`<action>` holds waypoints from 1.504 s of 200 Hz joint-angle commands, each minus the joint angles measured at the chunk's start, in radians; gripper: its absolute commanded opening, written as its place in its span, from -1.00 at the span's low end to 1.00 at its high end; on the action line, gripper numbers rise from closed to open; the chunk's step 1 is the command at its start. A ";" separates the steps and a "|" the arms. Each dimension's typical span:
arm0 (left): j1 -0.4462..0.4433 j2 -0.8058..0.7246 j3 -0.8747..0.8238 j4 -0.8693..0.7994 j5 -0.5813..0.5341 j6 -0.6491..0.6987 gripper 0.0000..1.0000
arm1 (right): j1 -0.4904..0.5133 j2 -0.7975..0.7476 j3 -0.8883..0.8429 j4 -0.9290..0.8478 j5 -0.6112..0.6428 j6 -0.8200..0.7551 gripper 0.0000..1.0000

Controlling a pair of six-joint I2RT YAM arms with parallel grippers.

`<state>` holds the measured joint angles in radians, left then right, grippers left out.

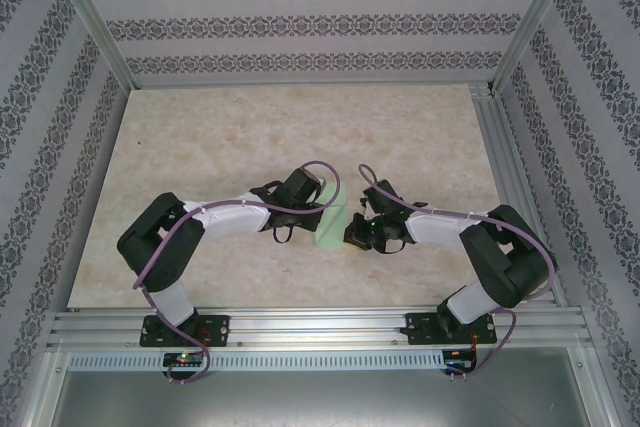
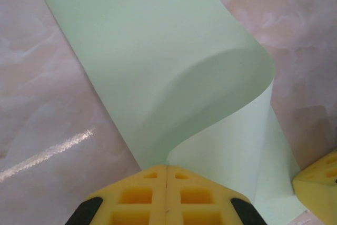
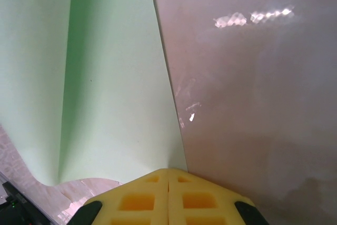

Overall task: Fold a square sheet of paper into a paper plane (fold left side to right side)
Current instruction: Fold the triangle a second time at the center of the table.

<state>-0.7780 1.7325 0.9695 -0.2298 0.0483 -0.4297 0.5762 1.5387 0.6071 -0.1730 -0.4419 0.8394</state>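
Observation:
The square sheet of paper (image 1: 333, 228) is pale mint green and lies at the middle of the marble table, between both arms. My left gripper (image 2: 166, 168) is shut on one edge of the sheet (image 2: 158, 51), which rises from the table and curls over in a loose roll above the flat part. In the top view, this gripper (image 1: 320, 210) sits at the paper's left side. My right gripper (image 3: 168, 171) is shut, its yellow tips resting at the near right edge of the flat paper (image 3: 116, 104). From above it (image 1: 352, 235) is at the sheet's right side.
Bare marble table (image 1: 250, 137) spreads to the left, right and back of the paper. Patterned walls (image 1: 300, 22) enclose three sides. An aluminium rail (image 1: 320, 327) carrying both arm bases runs along the near edge. The right gripper's yellow finger (image 2: 321, 183) shows in the left wrist view.

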 commanded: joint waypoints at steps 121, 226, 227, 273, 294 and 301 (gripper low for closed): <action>0.017 0.061 0.007 0.015 0.011 0.013 -1.00 | 0.017 0.021 0.006 -0.065 0.029 -0.020 -0.86; 0.017 0.081 -0.008 0.019 0.017 0.011 -1.00 | 0.009 -0.030 0.045 -0.073 0.010 -0.028 -0.72; 0.017 0.082 -0.008 0.019 0.017 0.009 -1.00 | 0.007 -0.033 0.046 -0.074 0.010 -0.027 -0.71; 0.017 0.077 -0.013 0.019 0.017 0.007 -1.00 | -0.050 -0.107 0.065 -0.029 -0.027 0.021 -0.67; 0.017 0.077 -0.015 0.022 0.018 0.006 -1.00 | -0.049 -0.068 0.082 0.077 -0.044 0.093 -0.71; 0.018 0.076 -0.016 0.024 0.019 0.005 -1.00 | -0.047 -0.046 0.089 0.115 -0.051 0.117 -0.73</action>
<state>-0.7723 1.7924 0.9695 -0.2245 0.0517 -0.4290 0.5274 1.4548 0.6590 -0.1890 -0.4576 0.8696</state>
